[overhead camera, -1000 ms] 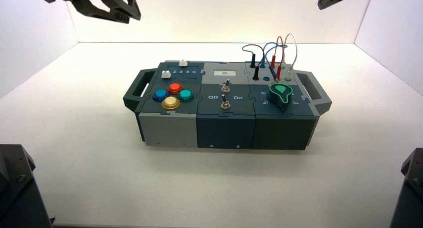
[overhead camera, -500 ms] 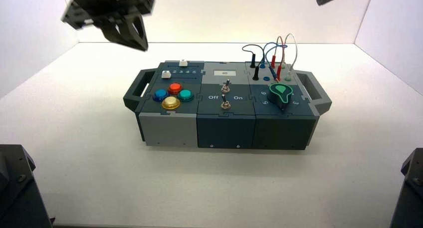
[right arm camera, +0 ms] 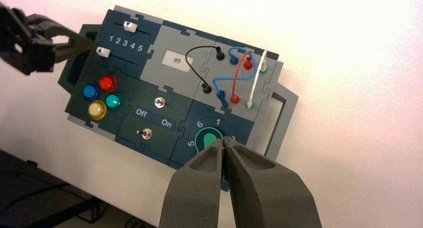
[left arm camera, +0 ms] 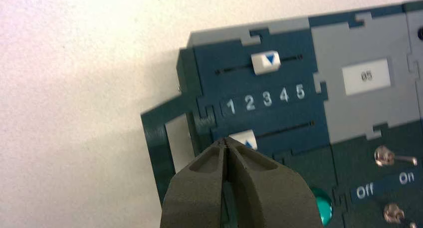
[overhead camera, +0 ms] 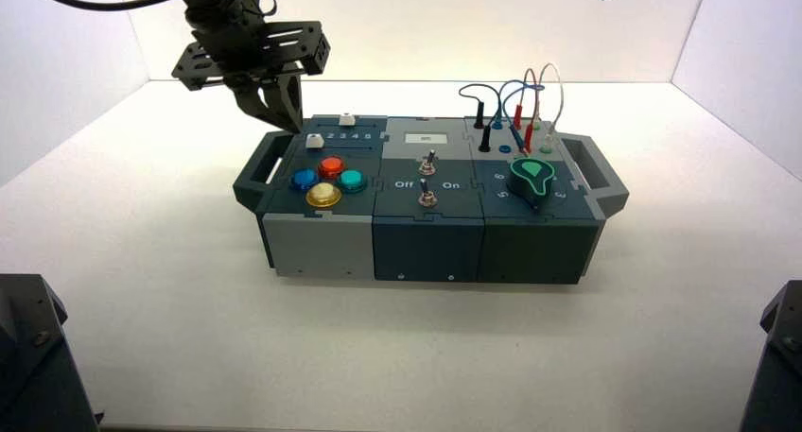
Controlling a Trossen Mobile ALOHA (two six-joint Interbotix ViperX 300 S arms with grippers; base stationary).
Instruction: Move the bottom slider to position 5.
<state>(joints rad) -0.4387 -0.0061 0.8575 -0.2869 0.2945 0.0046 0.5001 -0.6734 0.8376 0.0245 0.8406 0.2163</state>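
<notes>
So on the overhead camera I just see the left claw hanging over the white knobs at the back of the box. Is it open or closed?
Observer: Closed. Its wrist camera shows the left claw with both fingers pressed together into one point.
Operator: And which knob is it aimed at?
Observer: The bottom slider. The tip is right beside it, on the side toward the handle. I can't tell whether it touches.
Operator: Where does that knob sit?
Observer: By numeral 1, so position 5 is at the opposite end of the row.
</notes>
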